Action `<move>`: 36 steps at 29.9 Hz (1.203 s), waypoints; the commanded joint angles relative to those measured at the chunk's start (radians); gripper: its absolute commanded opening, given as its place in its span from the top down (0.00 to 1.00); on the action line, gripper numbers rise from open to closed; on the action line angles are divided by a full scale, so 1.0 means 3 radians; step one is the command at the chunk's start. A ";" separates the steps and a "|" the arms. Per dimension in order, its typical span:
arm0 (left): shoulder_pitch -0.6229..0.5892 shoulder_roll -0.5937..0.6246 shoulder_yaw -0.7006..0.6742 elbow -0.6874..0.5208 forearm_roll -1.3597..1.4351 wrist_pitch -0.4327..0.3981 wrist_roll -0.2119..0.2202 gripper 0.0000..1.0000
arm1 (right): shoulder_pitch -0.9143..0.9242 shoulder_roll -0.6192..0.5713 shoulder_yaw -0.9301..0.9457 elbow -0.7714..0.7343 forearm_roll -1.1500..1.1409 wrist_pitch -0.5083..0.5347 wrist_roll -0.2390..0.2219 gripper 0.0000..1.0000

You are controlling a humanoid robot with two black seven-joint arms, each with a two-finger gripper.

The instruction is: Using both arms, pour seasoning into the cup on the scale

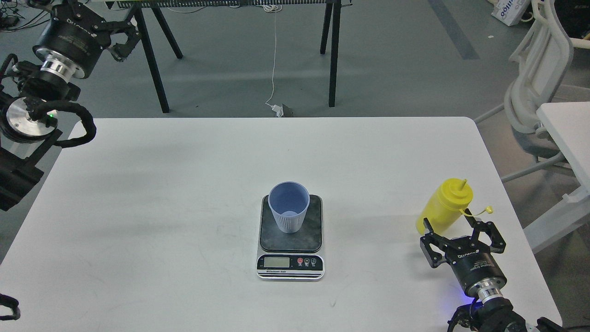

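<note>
Barely starting: right gripper (pixel 456 228) is sitting spread wide around the bottle (pixel 443 207), not clamped; left gripper (pixel 123 42) is hanging released; cup (pixel 289 206) looking empty on scale (pixel 290 265).

Lab or office workspace: grey floor (pixel 392 60), white office chair (pixel 539 78), trestle legs (pixel 152 60), trailing cable (pixel 274 60).
</note>
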 commanded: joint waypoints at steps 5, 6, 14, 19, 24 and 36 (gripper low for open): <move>0.0005 0.0001 0.0000 0.0000 -0.0004 0.0000 -0.0004 0.00 | -0.0525 -0.0396 0.0017 0.0228 -0.0296 0.0001 0.0025 0.01; 0.0010 0.0001 0.0000 0.0005 0.0001 0.0000 0.0001 0.00 | -0.0566 -0.0509 0.0047 0.0212 -0.0352 0.0001 0.0030 0.01; 0.0067 -0.0020 -0.0021 0.0015 -0.0004 -0.0021 -0.0009 0.00 | -0.0379 -0.1205 0.0563 -0.0114 -0.0399 0.0001 -0.0006 0.01; 0.0077 -0.0035 -0.0026 0.0046 -0.0019 -0.0021 -0.0009 0.00 | 0.0505 -0.1226 0.0651 -0.0666 -0.0643 0.0001 -0.0006 0.01; 0.0112 -0.0056 -0.0031 0.0143 -0.0045 -0.0031 -0.0009 0.00 | 0.1522 -0.1175 0.0325 -0.1229 -0.0782 0.0001 -0.0164 0.02; 0.0322 -0.0158 -0.0199 0.0250 -0.0152 -0.0164 -0.0024 0.00 | 0.3093 -0.0234 -0.0096 -0.2297 -0.0690 0.0001 -0.0318 0.01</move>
